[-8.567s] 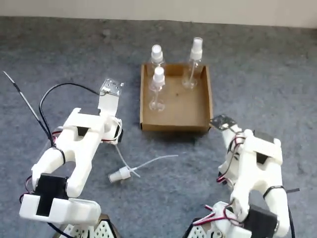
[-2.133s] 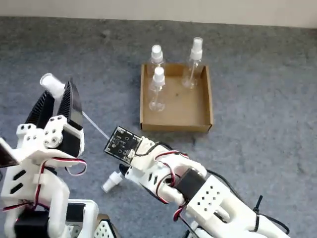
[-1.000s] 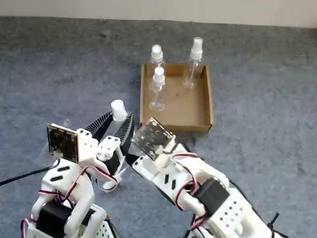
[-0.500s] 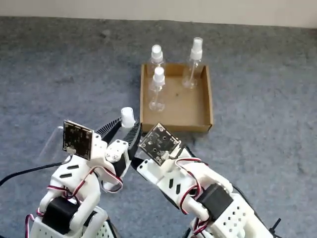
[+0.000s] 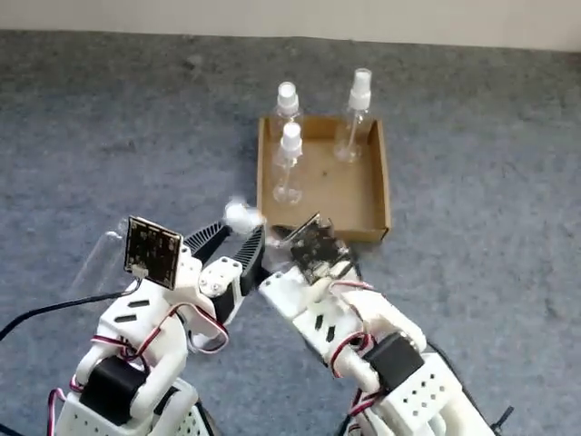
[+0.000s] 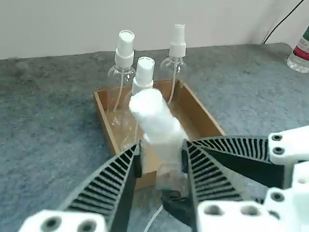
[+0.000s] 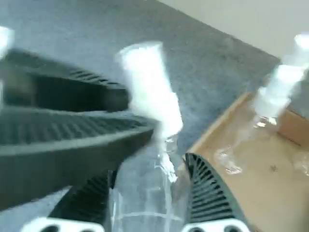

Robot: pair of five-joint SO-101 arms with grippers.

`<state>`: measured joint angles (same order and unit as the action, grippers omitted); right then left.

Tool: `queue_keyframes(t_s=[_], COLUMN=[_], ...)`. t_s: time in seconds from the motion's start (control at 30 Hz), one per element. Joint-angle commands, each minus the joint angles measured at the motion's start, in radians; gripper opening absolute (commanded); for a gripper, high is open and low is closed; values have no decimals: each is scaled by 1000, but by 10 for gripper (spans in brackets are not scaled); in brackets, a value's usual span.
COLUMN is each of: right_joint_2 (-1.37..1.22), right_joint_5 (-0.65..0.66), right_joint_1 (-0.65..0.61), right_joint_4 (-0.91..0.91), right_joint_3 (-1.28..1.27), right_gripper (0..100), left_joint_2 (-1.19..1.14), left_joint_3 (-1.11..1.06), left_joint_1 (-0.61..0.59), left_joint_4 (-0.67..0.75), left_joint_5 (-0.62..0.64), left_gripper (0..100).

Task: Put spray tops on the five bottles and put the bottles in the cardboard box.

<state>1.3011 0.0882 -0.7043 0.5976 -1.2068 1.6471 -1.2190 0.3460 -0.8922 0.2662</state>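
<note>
**Crooked seating is my worry**

My left pincer (image 6: 161,153) is clamped on the spray top (image 6: 153,121), and my right pincer (image 7: 149,192) on the bottle (image 7: 141,205), over the middle of the desk (image 5: 490,236) by the box (image 5: 338,195). If they meet tilted, the spray top could jam or slip free.

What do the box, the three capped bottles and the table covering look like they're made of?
Brown shallow box: likely cardboard, matte, raw-edged walls. Three see-through bottles: probably clear plastic, glossy; the box floor shows through them. Their white spray tops: opaque, probably plastic. Grey table covering: seems felt or carpet, fuzzy, mottled.
</note>
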Motion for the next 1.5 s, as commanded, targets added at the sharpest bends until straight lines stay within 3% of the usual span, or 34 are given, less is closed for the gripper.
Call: queue_keyframes(t_s=[0.0,0.37,0.57,0.77,1.03,1.47], right_joint_2=[22,22,24,24,24,24], right_joint_5=[-8,-5,-3,-3,-3,-3], right_joint_1=[25,27,-7,-64,-64,-61], right_joint_4=[-44,-42,-35,54,54,54], right_joint_3=[7,-15,-53,-44,-44,-45], right_gripper=[5,5,5,5,5,5], left_joint_2=[4,2,-8,-8,-7,2], left_joint_3=[47,128,-24,-99,-151,-153], left_joint_1=[-7,-229,-340,-329,-209,-97], left_joint_4=[-5,15,288,350,345,272], left_joint_5=[-9,-5,-9,-54,-60,-101], left_gripper=[145,136,136,136,136,136])
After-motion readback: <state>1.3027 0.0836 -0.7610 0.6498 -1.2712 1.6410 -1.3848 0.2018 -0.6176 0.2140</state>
